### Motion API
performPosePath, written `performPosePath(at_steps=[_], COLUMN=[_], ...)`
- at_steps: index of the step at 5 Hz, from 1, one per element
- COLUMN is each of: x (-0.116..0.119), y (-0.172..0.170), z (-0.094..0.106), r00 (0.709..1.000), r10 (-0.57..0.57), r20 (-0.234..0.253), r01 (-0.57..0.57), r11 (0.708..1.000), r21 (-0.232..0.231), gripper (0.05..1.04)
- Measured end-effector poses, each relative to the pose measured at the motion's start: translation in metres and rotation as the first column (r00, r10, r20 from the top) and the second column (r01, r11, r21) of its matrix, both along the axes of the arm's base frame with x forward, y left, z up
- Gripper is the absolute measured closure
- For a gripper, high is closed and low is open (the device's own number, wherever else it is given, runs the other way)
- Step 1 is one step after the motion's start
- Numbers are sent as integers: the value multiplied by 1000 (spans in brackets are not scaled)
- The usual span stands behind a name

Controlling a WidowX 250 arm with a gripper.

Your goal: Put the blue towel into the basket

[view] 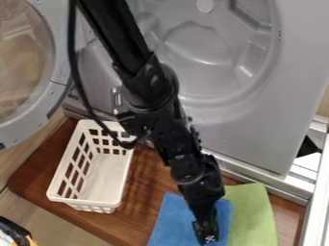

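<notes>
Surface: reddish-brown wood (143, 190), with a rounded corner at left, set in front of a grey appliance panel (260, 137) that has a large round recess.
Round door: grey-rimmed with a clear, curved middle (22, 57), at far left, standing open.
White basket: plastic, with rows of square openings in its sides (82, 200), upright on the left part of the surface; the blue towel is outside it, to its right.
Blue towel: flat on the surface (168, 222), near side, right of the basket and well apart from it.
Green towel: right beside the blue one (254, 216), their edges meeting.
Arm: black (122, 41), entering from the far side left of the middle and slanting down toward the near right, across the blue towel.
End effector: over the blue towel (207, 233); cannot tell how far open it is, or whether it has hold of the cloth.
Cable: black (72, 48), hanging left of the arm and curving across the basket's far end.
Metal frame: pale, along the right edge (315, 206).
</notes>
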State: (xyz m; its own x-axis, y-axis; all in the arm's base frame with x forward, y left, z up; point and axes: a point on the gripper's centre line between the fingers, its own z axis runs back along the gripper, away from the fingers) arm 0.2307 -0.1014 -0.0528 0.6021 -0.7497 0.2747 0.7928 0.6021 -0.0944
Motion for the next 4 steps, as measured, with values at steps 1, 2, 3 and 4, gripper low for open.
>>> performPosePath(at_steps=[1, 2, 3, 4], x=[0, 0, -3, -3], y=[1, 0, 2, 4], z=[-11, -13, -7, 7], r00=[1000, 999, 999, 1000], r10=[14, -25, -21, -16], r20=[-6, -29, -44, -13], r01=[-15, 25, 21, 16], r11=[1000, 1000, 1000, 1000], r21=[-14, -11, 5, 9], gripper=[134, 420, 721, 933])
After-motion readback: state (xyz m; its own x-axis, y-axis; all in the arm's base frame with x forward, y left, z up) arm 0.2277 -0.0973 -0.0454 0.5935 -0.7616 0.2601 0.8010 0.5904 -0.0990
